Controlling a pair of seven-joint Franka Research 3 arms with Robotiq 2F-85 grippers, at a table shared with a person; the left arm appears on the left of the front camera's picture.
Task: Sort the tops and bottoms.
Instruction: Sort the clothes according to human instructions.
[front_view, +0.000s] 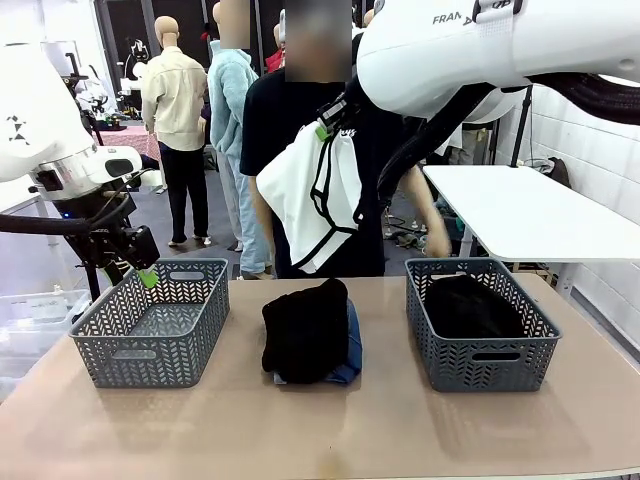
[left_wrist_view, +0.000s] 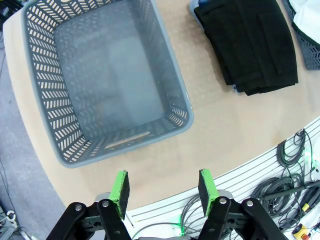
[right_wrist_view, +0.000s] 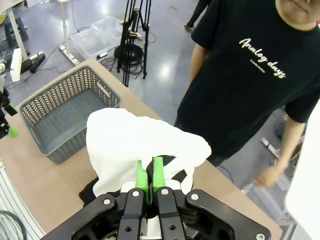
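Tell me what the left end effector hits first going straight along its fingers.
Probably the bare tabletop near its edge, just outside the empty grey basket; depth is unclear, so possibly its rim.

On the table (front_view: 330, 430): left basket (front_view: 150, 320) lower left, right basket (front_view: 480, 350) lower right with a garment (front_view: 468, 305) inside, pile (front_view: 305, 330) between them, top (front_view: 315, 195) hanging above the pile.

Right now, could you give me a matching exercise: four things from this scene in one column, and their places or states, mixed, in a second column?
1. white top
2. left basket
3. right basket
4. jeans

A. contains a black top
B. lies under folded black trousers on the table
C. has nothing inside
D. hangs from the right fingers

Pairs: 1-D, 2-C, 3-A, 4-B
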